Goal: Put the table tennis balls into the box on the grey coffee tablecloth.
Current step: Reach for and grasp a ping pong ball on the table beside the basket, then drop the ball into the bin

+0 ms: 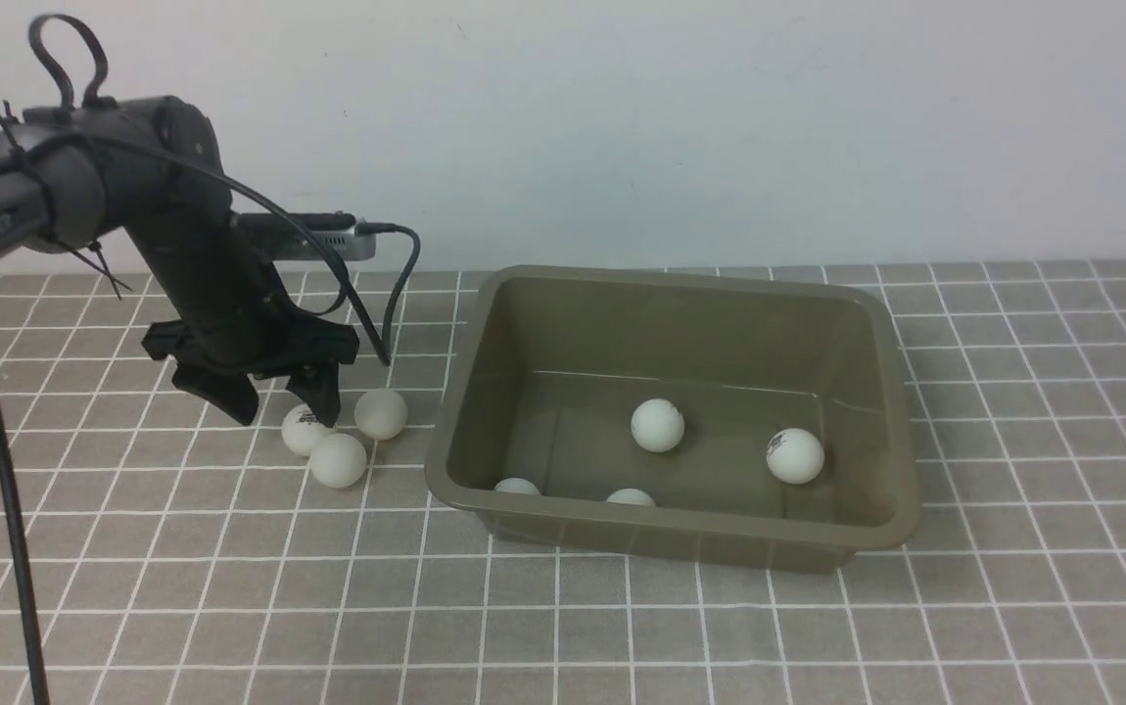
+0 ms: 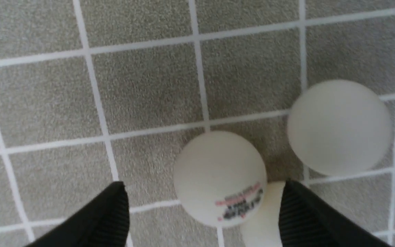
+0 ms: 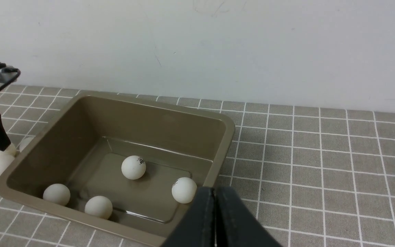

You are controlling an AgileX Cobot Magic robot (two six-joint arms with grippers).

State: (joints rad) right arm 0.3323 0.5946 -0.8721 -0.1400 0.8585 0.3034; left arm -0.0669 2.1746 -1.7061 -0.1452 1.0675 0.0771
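Olive-grey plastic forms the box (image 1: 676, 535), its near wall closest to the camera and its body right of the cloth's middle. Two balls lie partly hidden behind that wall; the right wrist view shows both whole, and two more farther in, making four inside. The right gripper (image 3: 212, 190) is closed, with nothing between its tips.

Beyond the box's near left corner, toward the left edge of the grey coffee tablecloth (image 1: 132, 548), three balls remain: the nearest ball (image 1: 338, 460), the logo ball (image 1: 303, 430) just behind it, and the farthest ball (image 1: 381, 413) nearer the box. Above them, the left gripper (image 1: 281, 401) is spread and empty, much the closer hand. Its own wrist view puts the logo ball between the fingertips, so the coming move seems to be straight down; one finger overlaps the nearest ball there and could nudge it.
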